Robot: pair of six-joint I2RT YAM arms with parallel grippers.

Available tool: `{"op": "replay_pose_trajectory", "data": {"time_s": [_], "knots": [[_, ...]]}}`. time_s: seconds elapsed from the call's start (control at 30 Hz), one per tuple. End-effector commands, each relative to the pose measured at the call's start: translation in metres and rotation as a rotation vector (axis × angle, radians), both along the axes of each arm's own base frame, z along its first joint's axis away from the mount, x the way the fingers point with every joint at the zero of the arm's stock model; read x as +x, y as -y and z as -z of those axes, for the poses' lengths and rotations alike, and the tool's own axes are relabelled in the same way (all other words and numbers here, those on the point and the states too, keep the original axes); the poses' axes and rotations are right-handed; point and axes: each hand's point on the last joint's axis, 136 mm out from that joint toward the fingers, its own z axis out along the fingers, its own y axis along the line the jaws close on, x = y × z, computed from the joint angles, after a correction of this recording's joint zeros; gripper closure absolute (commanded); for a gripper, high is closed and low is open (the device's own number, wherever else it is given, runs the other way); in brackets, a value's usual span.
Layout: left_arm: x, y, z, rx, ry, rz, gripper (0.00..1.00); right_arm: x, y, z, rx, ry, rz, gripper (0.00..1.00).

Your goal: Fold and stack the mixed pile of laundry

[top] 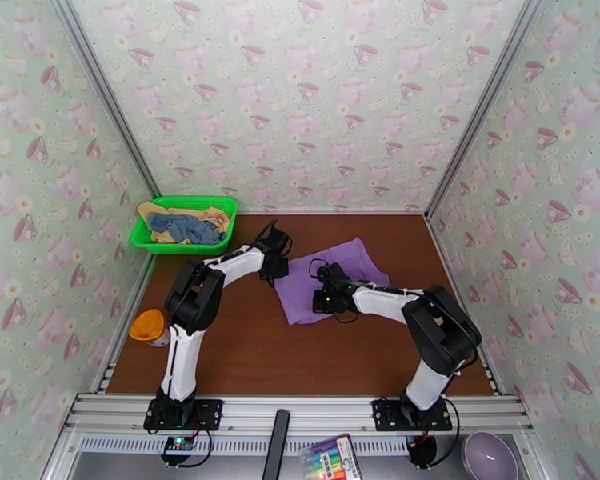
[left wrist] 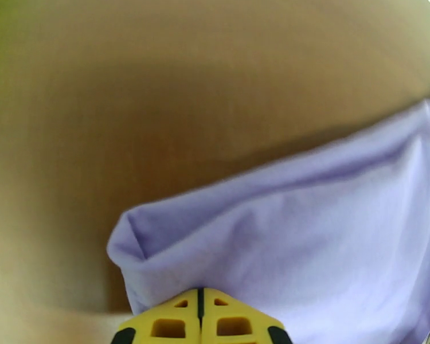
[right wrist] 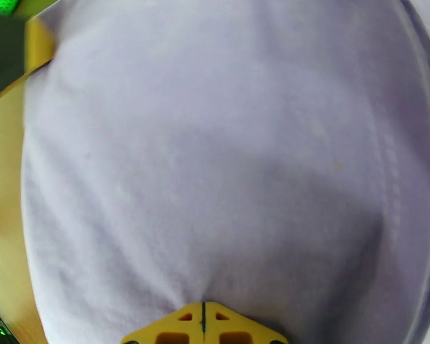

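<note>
Purple is the colour to look for. Your purple soft cloth T-shirt [top: 356,262] lies spread out on the brown wooden table [top: 300,354]. It is just to the right of the green plastic mesh basket [top: 180,248] and a bit closer to you than the basket is.

Both of your arms reach out to it. Your left pincer [top: 278,270] is at the T-shirt's edge on the side nearest the basket. From the left wrist you can see the pincer [left wrist: 200,292] pressed together, with a folded bit of the purple cloth [left wrist: 301,236] nipped at its tips.

Your right pincer [top: 324,275] is on the middle of the T-shirt, farther from the basket than the left one. From the right wrist you can see it [right wrist: 203,305] closed too. The cloth [right wrist: 215,156] bunches in small wrinkles toward its tips, so it is pinching the T-shirt as well.

The other two clothes are inside the basket. The crumpled slate-blue cloth shirt [top: 188,227] lies on top. The tan-yellow cloth garment [top: 214,215] is under it and peeks out at both ends.
</note>
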Motion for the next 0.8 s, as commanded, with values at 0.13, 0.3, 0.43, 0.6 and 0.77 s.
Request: {"op": "replay_pose_trajectory", "data": {"time_s": [0.13,0.3,0.43,0.6,0.77], "knots": [[0.039,0.024,0.020,-0.021,-0.009,0.155,0.99,-0.053,-0.061,0.025,0.076,-0.082,-0.046,1.00],[0.062,0.057,0.007,-0.093,0.019,0.266,0.99,-0.025,-0.106,0.012,0.093,-0.021,-0.054,1.00],[0.074,0.058,-0.043,-0.105,0.122,0.275,0.98,0.011,-0.100,-0.025,0.017,0.075,-0.055,0.95],[0.061,0.025,-0.146,-0.054,0.323,0.196,0.75,0.033,-0.054,-0.089,-0.032,0.173,-0.044,0.82],[0.010,-0.015,-0.166,-0.012,0.297,0.088,0.72,0.050,-0.007,-0.110,-0.025,0.144,-0.074,0.83]]}}
